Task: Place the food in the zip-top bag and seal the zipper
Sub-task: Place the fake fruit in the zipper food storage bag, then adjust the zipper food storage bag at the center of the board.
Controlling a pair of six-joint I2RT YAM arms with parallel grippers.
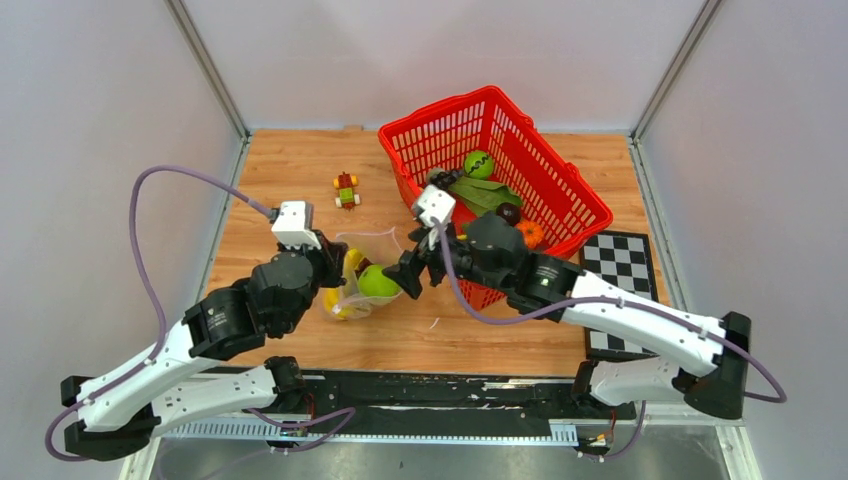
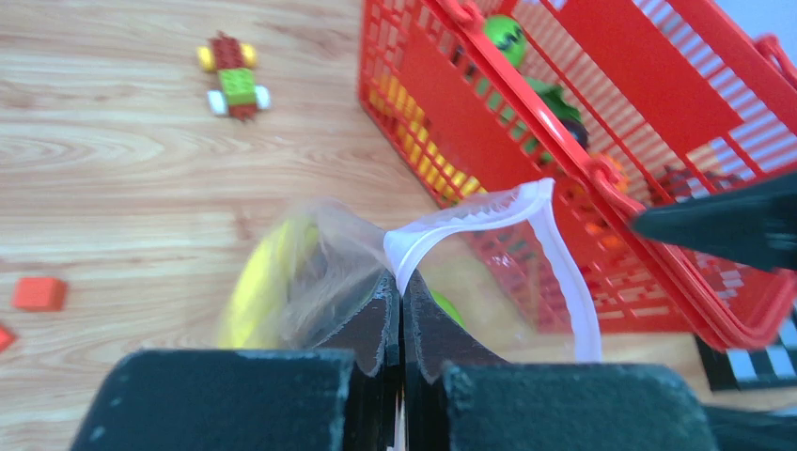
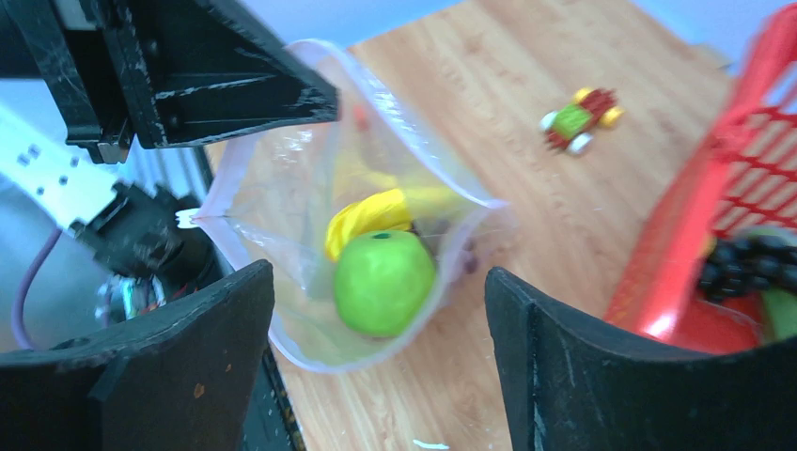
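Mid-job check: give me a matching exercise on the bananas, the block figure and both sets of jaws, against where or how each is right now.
Things:
1. yellow bananas
2. toy block figure
3. left jaws
4. right jaws

Place or state:
A. open, by the mouth of the zip-top bag
B. on the table, left of the red basket
C. shut on the bag's rim
D. inside the bag

Pairs: 1-D, 2-B, 3-C, 4-A
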